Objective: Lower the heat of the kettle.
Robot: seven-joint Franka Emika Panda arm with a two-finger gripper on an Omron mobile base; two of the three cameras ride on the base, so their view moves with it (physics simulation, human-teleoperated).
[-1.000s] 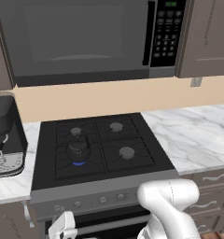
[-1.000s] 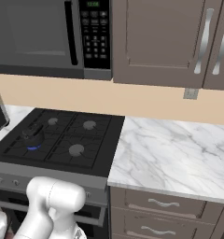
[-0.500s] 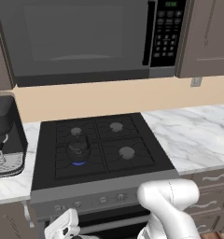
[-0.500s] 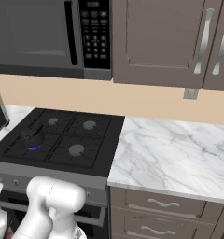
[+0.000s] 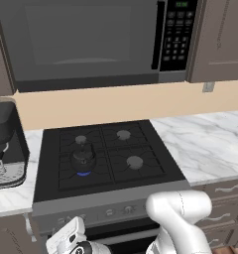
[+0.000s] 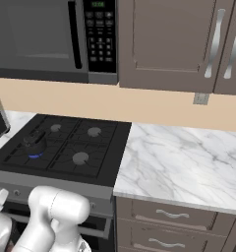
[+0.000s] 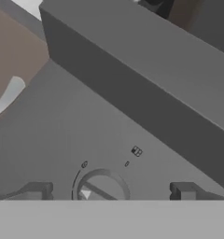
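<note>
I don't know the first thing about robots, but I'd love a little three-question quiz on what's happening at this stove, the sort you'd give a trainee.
1. True or false: the kettle sits on the stove's front left burner, over a blue flame.
2. Multiple choice: in the hand view, what lies between the gripper's two finger tips? A) the kettle's handle B) a round stove knob C) a drawer pull
3. Fill in: on the counter left of the stove stands a black ____.

Key: 1 true; 2 B; 3 coffee machine.
</note>
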